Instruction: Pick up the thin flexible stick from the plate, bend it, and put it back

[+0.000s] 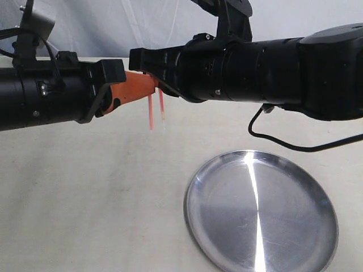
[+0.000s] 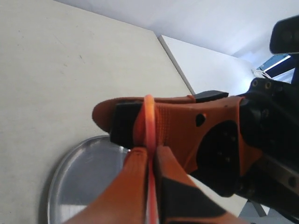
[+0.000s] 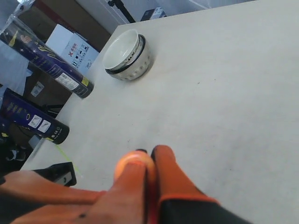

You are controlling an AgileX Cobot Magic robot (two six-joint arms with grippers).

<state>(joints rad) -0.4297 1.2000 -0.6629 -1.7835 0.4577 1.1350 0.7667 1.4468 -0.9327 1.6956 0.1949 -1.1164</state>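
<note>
One thin flexible stick (image 1: 151, 113), one plate (image 1: 227, 215), two nested white bowls (image 3: 127, 55), two dark tubes (image 3: 51, 60) (image 3: 37, 121) and one white box (image 3: 74, 44) are in view, with two arms meeting above the surface (image 1: 85, 198).

The box carries a red mark and the tubes bear printed labels, all too small to read.

The stick is folded into a tight hairpin. In the exterior view its two legs hang side by side, close to vertical, with their ends pointing down at the surface and the bend up among the orange fingers. It is in the air, well apart from the plate, which lies bare on the surface below and to the right in that view.

The left claw (image 2: 150, 154) is narrow, with its two fingers pinched on the red-orange rod running between them. The right claw (image 3: 150, 156) is likewise nearly closed on the stick, whose curve shows as a blurred orange loop at its fingertips. The bowls stand on the surface beyond it, and the tubes and box lie past the surface's edge.
</note>
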